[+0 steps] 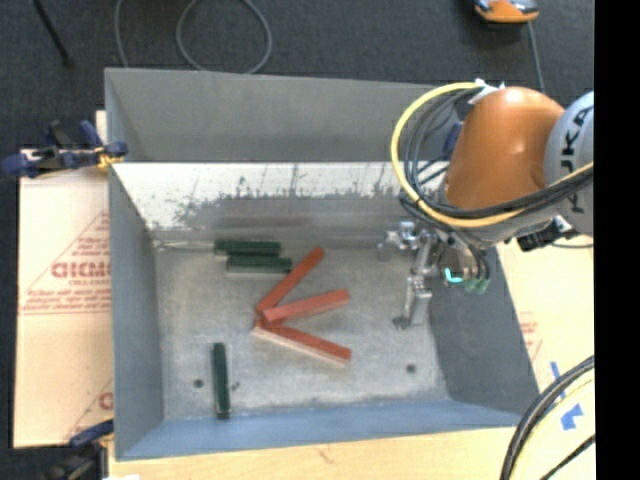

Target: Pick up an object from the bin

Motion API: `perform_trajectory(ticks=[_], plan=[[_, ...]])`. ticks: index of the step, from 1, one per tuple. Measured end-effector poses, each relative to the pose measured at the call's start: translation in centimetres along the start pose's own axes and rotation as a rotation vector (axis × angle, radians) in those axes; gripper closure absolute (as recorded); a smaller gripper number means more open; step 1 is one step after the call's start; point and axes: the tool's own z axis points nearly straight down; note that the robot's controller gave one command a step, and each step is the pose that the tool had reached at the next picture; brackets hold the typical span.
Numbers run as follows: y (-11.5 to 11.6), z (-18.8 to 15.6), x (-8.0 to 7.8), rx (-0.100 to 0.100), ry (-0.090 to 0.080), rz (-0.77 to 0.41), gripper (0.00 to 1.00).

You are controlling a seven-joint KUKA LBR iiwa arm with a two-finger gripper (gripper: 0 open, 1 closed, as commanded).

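My gripper [405,316] hangs low over the right part of the bin floor, above bare metal. Nearest to it, a short way to its left, lie three red-orange bars fanned out from one corner: one slanting up to the right [294,279], one nearly level [310,306], and a lower one with a pale side [304,344]. The tips of the level bar and the lower bar end a little left of the gripper. Nothing shows held in the gripper.
Two dark green bars [252,256] lie side by side near the back wall, left of centre. Another green bar [220,379] lies lengthwise near the front left corner. The arm's orange cover and cables hang over the bin's right wall.
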Motion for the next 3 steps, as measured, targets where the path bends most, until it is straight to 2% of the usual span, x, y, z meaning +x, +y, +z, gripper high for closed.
perform_trajectory(ticks=[1, 2, 3], plan=[[2.9, 12.1, -1.1, -0.001, 0.000, -0.125, 0.00], [2.8, 11.7, -1.3, 0.001, -0.007, -0.126, 1.00], [4.4, -5.6, 1.3, 0.002, -0.015, -0.119, 1.00]])
